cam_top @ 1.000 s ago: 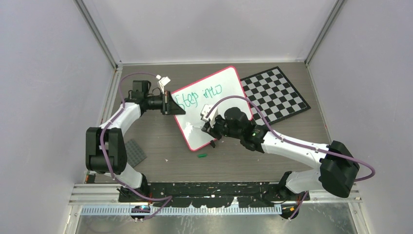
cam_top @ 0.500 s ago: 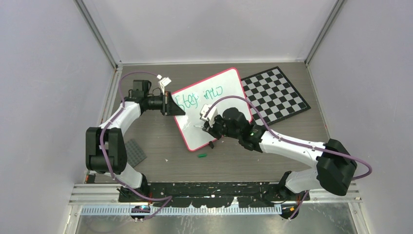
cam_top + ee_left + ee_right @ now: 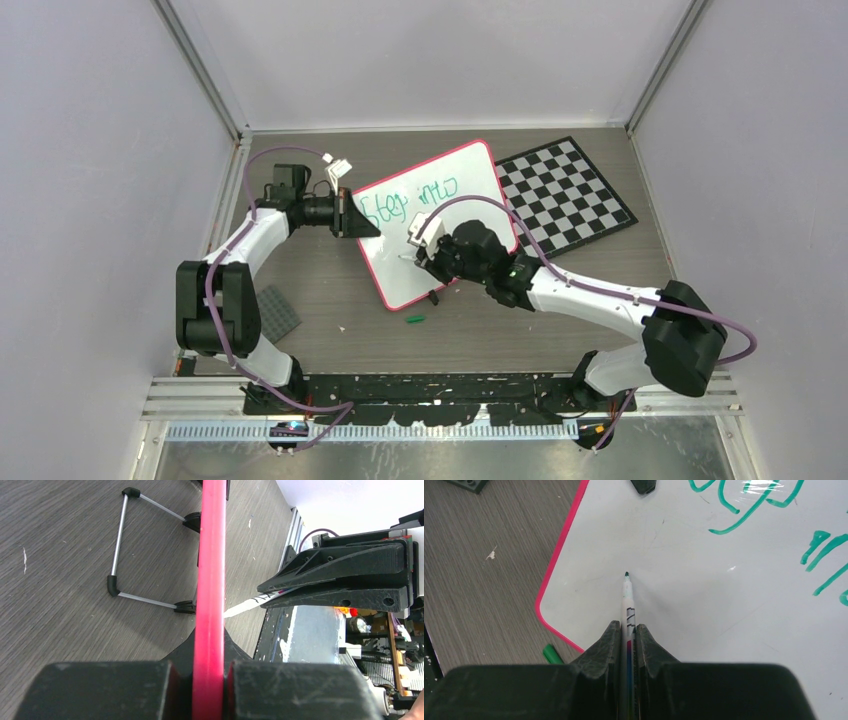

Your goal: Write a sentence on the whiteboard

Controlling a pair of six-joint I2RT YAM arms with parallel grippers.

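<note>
A green cap (image 3: 415, 320) lies at 6 o'clock of the board (image 3: 470, 170), which sits tilted at table centre. The right gripper (image 3: 626, 630), clamped on a marker (image 3: 626, 592), points the tip at the board's blank near half. The left gripper (image 3: 208, 680) pinches the rim at 9 o'clock, and the sentence (image 3: 410, 198) reads only "Step into" along the far edge, so it looks unfinished, with a second line not yet begun.

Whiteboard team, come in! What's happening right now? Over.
Left pincer shut on whiteboard rim. Right pincer shut on marker, tip over blank board. "Step into" written. Nothing blocking; green cap lies off the board.
</note>
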